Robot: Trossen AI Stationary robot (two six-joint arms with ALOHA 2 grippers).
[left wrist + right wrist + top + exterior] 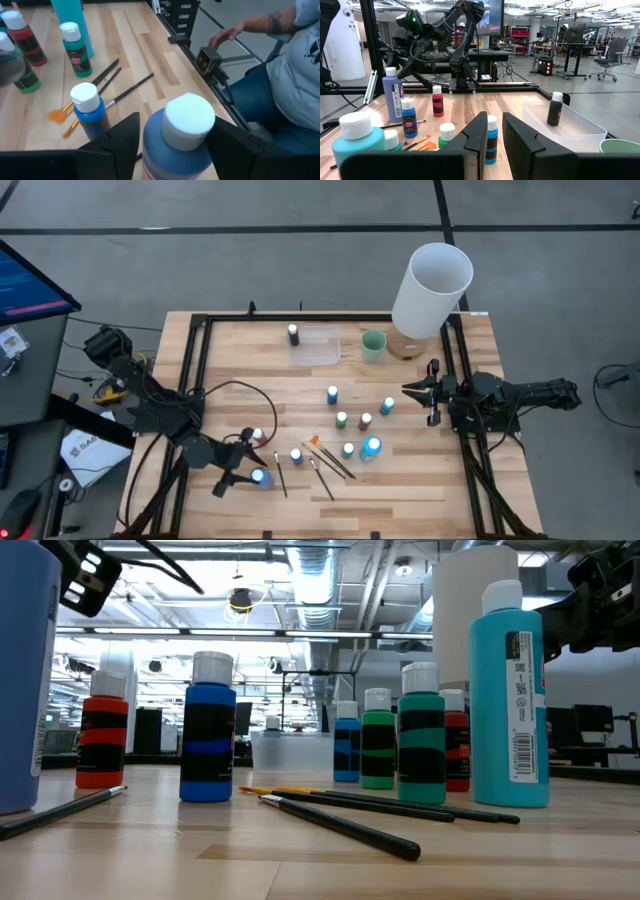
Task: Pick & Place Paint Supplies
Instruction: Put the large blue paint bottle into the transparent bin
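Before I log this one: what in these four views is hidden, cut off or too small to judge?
- Left hand: whether its fingers touch the big blue bottle; left wrist view, bottle base cut off by the edge.
- Clear tray: contents; low view, bottles in front.
- Brushes: their count; high view, too thin.

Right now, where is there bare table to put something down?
Free wood: the far-left corner beside the clear tray, and the near-right corner past the big teal bottle. Crowded: the middle-front, with bottles and brushes, where the left claw straddles a blue bottle.
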